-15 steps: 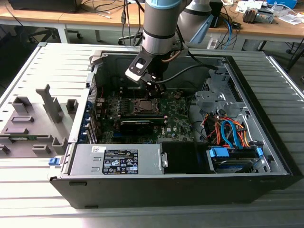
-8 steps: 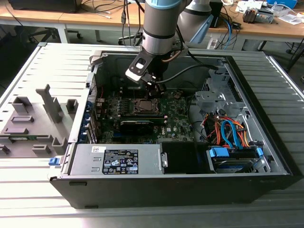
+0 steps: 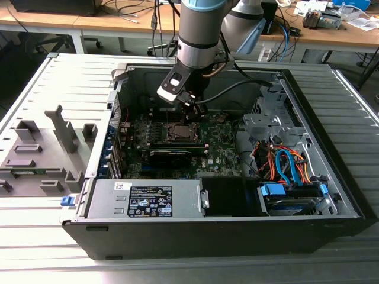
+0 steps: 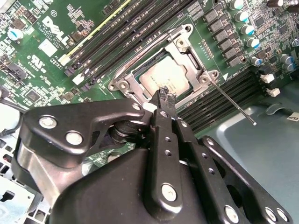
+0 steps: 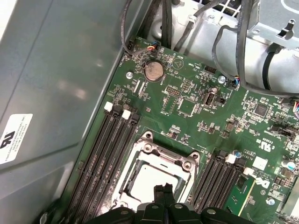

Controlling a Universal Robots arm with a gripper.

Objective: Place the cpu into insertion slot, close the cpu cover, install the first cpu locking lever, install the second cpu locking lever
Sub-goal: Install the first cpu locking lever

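The gripper has its 2 black fingers pressed together with nothing seen between them. Their tips sit at the near edge of the cpu cover, and whether they touch it or hang just above cannot be told. The cpu lies flat in the insertion slot, its silver-grey top showing through the cover's square window, and the cover lies down flat around it. 1 thin locking lever sticks out from a corner of the socket, slanting across the black memory slots toward the grey case wall rather than lying along the frame. In the first wrist view the fingertips are over the cpu's edge, with a coin battery well apart on the green motherboard. In the exterior view the arm reaches down into the open computer case, and black memory slots sit just beside the socket.
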